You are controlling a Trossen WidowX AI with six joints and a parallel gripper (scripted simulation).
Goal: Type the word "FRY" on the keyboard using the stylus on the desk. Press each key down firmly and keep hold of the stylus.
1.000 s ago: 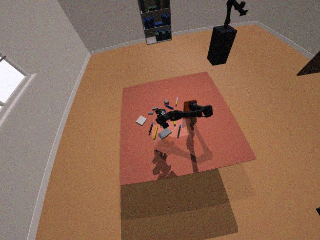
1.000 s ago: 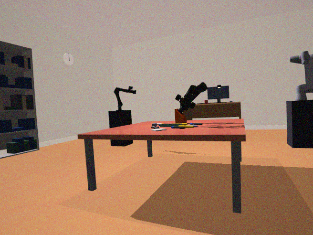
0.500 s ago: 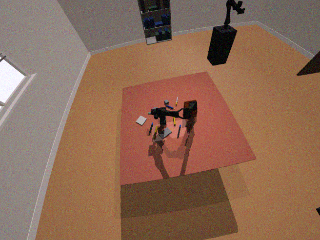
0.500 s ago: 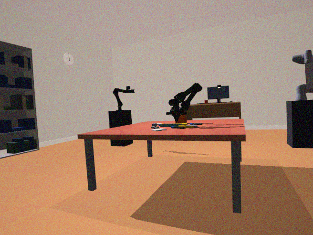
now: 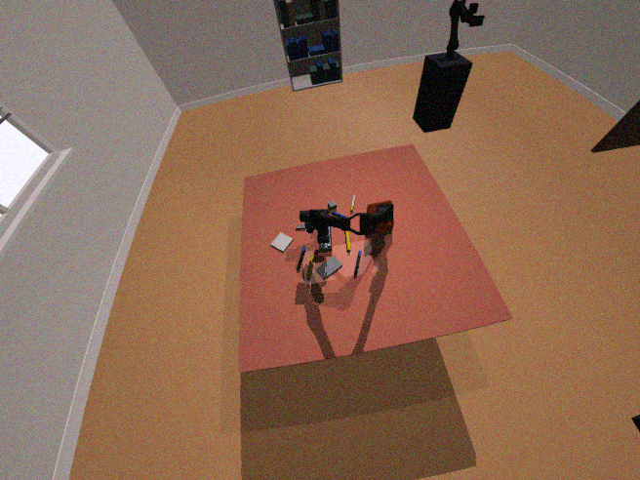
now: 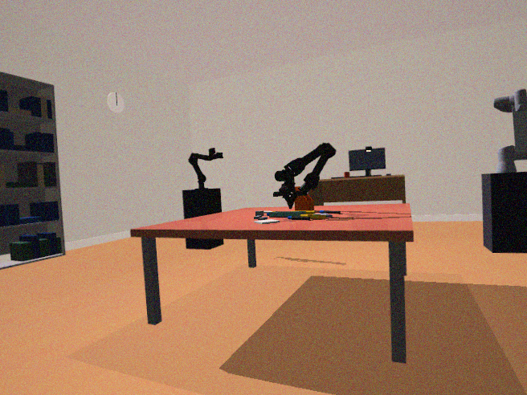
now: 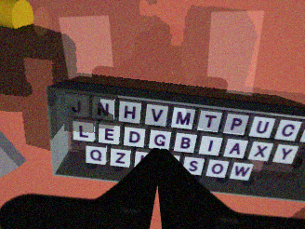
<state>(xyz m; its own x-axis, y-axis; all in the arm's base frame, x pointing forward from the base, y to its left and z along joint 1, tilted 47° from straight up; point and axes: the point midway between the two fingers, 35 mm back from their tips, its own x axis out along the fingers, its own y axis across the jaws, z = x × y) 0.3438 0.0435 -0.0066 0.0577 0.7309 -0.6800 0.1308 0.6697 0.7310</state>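
The keyboard point(image 6: 280, 213) point(image 7: 274, 179) lies beneath my gripper point(image 6: 291, 206) point(image 7: 160, 151). The gripper is shut and empty, pointing down a little above the keyboard, its tips in front of the bottom row near G in the wrist view. The Y key point(image 7: 285, 153) shows at the right of the middle row. I cannot make out F or R; the fingers cover some bottom-row keys and the frame cuts off the right end. Several pen-like things lie on the desk, among them a blue-tipped dark one point(image 5: 357, 264) and a yellow one point(image 5: 347, 241). I cannot tell which is the stylus.
A grey slab point(image 5: 329, 266) and a white pad point(image 5: 281, 242) point(image 6: 267, 221) lie near the keyboard. A small grey block point(image 5: 332, 205) is past its far end. A dark blue pen point(image 5: 300, 259) lies between the pad and slab. The red table point(image 5: 439, 289) carries the arm's orange base.
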